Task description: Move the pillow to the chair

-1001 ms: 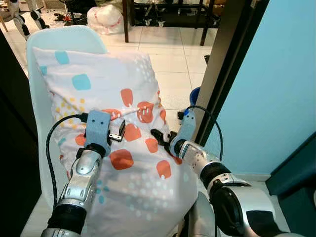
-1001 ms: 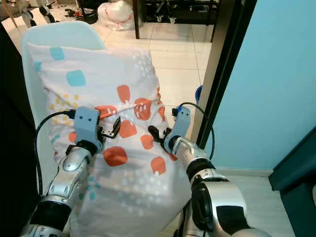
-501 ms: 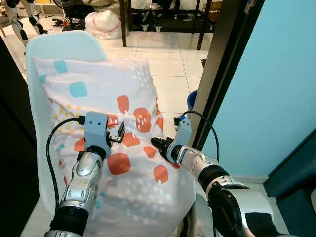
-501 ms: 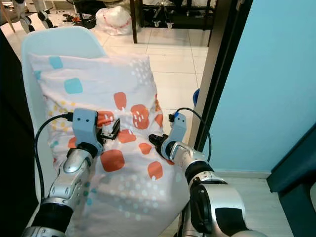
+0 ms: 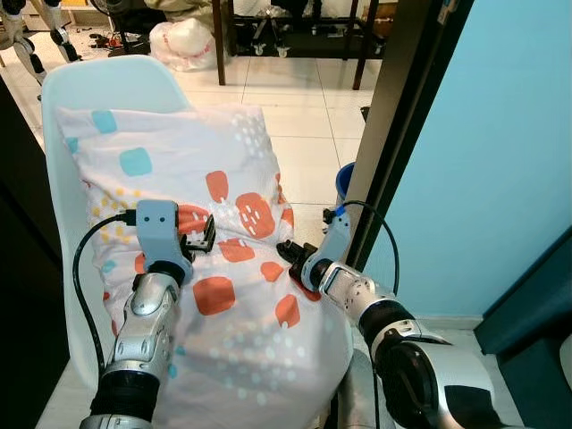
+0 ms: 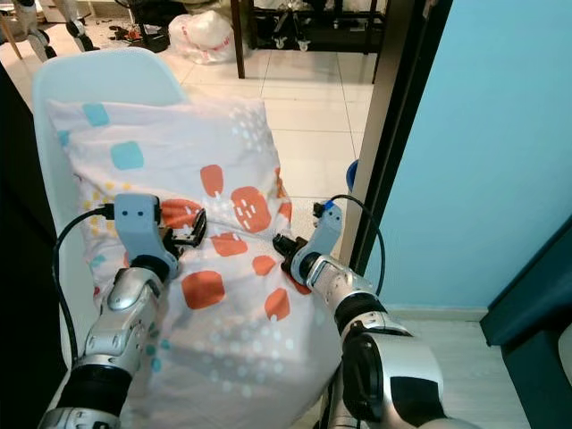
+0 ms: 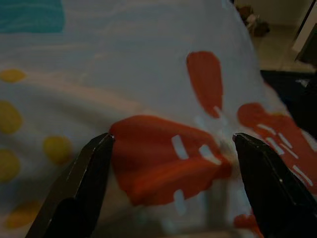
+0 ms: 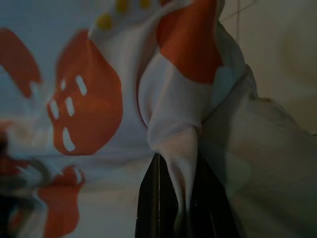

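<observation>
A white pillow (image 5: 188,206) with orange, teal and yellow patches leans upright in the pale blue chair (image 5: 107,80), filling its seat and back. My left gripper (image 5: 204,239) hovers just off the pillow's front with its fingers (image 7: 79,188) spread open around an orange patch (image 7: 168,158), nothing pinched. On the pillow's right edge, my right gripper (image 5: 291,255) is shut on a fold of the pillow cover (image 8: 173,144).
A dark door frame (image 5: 393,134) and a light blue wall (image 5: 500,152) stand close on the right. A blue bin (image 5: 344,183) sits on the tiled floor behind the pillow. Dark furniture (image 5: 18,295) borders the chair's left. A white bag (image 5: 183,40) and a table's legs lie farther back.
The pillow has settled lower and farther back into the chair. My left gripper has barely moved; the right one keeps its pinch on the cover.
</observation>
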{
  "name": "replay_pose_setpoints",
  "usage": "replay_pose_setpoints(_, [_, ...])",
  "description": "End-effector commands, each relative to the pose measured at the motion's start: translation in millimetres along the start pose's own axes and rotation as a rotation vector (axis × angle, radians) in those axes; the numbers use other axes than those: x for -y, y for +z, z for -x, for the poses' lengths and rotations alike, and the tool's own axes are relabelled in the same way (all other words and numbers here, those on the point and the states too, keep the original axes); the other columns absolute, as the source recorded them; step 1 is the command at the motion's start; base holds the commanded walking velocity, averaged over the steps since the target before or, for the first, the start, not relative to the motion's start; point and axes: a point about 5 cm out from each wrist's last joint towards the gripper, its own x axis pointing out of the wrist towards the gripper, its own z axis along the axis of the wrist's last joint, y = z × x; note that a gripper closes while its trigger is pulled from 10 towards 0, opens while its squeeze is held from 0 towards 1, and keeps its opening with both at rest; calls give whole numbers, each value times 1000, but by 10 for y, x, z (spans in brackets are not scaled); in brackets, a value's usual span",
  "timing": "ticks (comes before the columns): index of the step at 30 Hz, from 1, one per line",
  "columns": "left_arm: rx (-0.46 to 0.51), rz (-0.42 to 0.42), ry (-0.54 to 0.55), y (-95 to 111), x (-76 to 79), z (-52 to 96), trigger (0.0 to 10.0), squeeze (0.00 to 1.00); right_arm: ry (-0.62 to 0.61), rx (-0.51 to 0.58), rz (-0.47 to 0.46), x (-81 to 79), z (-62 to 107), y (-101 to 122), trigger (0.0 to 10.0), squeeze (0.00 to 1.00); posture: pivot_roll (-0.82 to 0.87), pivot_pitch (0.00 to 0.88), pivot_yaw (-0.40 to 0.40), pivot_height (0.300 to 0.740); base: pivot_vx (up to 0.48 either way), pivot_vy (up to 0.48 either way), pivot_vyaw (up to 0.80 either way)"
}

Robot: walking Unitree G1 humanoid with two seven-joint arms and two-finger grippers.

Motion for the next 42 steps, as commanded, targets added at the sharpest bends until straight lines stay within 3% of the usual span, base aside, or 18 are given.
replay_pose_setpoints(1, [23, 56, 24, 48, -23, -10, 10000, 0, 82, 55, -30, -153, -48, 74, 0, 0, 8, 77, -50, 445, 0, 0, 0])
replay_pose_setpoints(4, [83, 124, 18, 159, -14, -26, 10000, 0, 122, 78, -57, -205, -58, 107, 0, 0, 8, 78, -50, 445, 0, 0, 0])
replay_pose_setpoints(7, [322, 310, -25, 664, 2, -57, 10000, 0, 280, 146, -137, -433, -96, 219, 0, 0, 6, 74, -50, 445, 0, 0, 0])
replay_pose_setpoints(13, [442, 297, -43, 1019, -2, -77, 10000, 0, 407, 185, -186, -658, -128, 291, 0, 0, 7, 70, -50, 445, 0, 0, 0])
replay_pose_setpoints(17, [519, 270, -51, 1265, -2, -58, 10000, 0, 530, 215, -216, -923, -162, 346, 0, 0, 9, 67, -48, 445, 0, 0, 0])
replay_pose_setpoints(19, [519, 270, -51, 1265, -2, -58, 10000, 0, 530, 215, -216, -923, -162, 346, 0, 0, 9, 67, -48, 445, 0, 0, 0])
replay_pose_setpoints(23, [552, 249, -86, 1411, 57, -28, 10000, 0, 655, 237, -250, -1266, -200, 399, 0, 0, 20, 62, -54, 445, 0, 0, 0])
replay_pose_setpoints(26, [545, 231, -87, 1405, 79, -26, 10000, 0, 709, 245, -273, -1422, -206, 437, 0, 0, 23, 62, -56, 445, 0, 0, 0])
replay_pose_setpoints(32, [522, 222, -83, 1353, 94, -14, 10000, 0, 768, 259, -289, -1572, -193, 517, 0, 0, 26, 65, -62, 445, 0, 0, 0])
replay_pose_setpoints(37, [501, 219, -86, 1314, 109, -19, 10000, 0, 769, 252, -257, -1602, -197, 518, 0, 0, 24, 66, -62, 445, 0, 0, 0])
replay_pose_setpoints(42, [472, 199, -92, 1261, 142, -28, 10000, 0, 653, 190, -137, -1469, -254, 315, 0, 0, 19, 67, -64, 445, 0, 0, 0])
